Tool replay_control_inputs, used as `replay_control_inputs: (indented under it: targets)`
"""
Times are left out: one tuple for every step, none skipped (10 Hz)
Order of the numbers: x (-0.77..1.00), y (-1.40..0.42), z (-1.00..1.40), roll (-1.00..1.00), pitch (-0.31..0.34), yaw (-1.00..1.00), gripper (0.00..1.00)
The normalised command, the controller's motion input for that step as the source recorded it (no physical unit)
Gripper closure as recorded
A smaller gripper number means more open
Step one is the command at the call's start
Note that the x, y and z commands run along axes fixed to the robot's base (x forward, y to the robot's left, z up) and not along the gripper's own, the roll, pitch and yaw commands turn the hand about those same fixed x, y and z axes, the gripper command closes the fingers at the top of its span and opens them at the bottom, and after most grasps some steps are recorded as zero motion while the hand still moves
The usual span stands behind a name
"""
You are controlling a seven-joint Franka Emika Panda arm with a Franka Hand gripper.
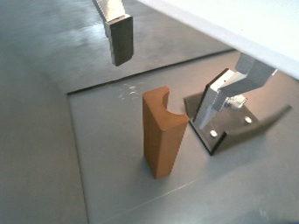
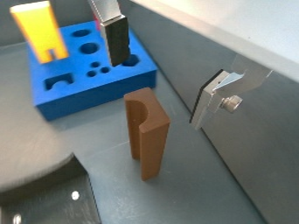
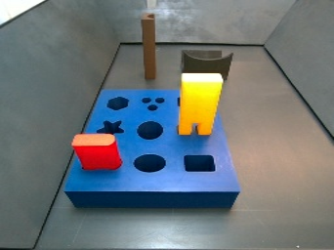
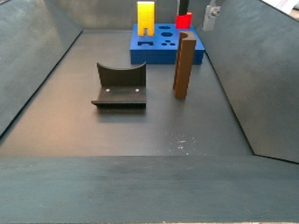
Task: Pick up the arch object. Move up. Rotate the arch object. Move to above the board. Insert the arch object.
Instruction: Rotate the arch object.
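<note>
Above the upright brown arch object (image 1: pixel 162 132), the gripper (image 1: pixel 118 39) hangs empty, fully open.

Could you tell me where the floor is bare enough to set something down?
The near floor in front of the dark fixture and tall brown arch block is bare. Crowded: the far end, around the thick blue board, below the gripper.

Side views face oppositely across board (image 3: pixel 156 146); gripper (image 2: pixel 114 39) perhaps above
</note>
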Motion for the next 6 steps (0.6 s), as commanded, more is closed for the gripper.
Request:
replay_control_inputs:
  targets:
    - [0.04,0.01,-0.03,0.01,0.031,-1.00,0.00]
    - [0.04,0.01,-0.03,0.01,0.037,-1.00,0.00]
    - [0.04,0.01,-0.03,0.02,0.043,-0.98,0.00]
    - [0.04,0.01,-0.03,0.02,0.042,-0.56,0.00]
    - [0.04,0.01,-0.03,0.02,0.042,-0.42,0.00]
    - [0.04,0.01,-0.03,0.02,0.042,-0.24,0.00]
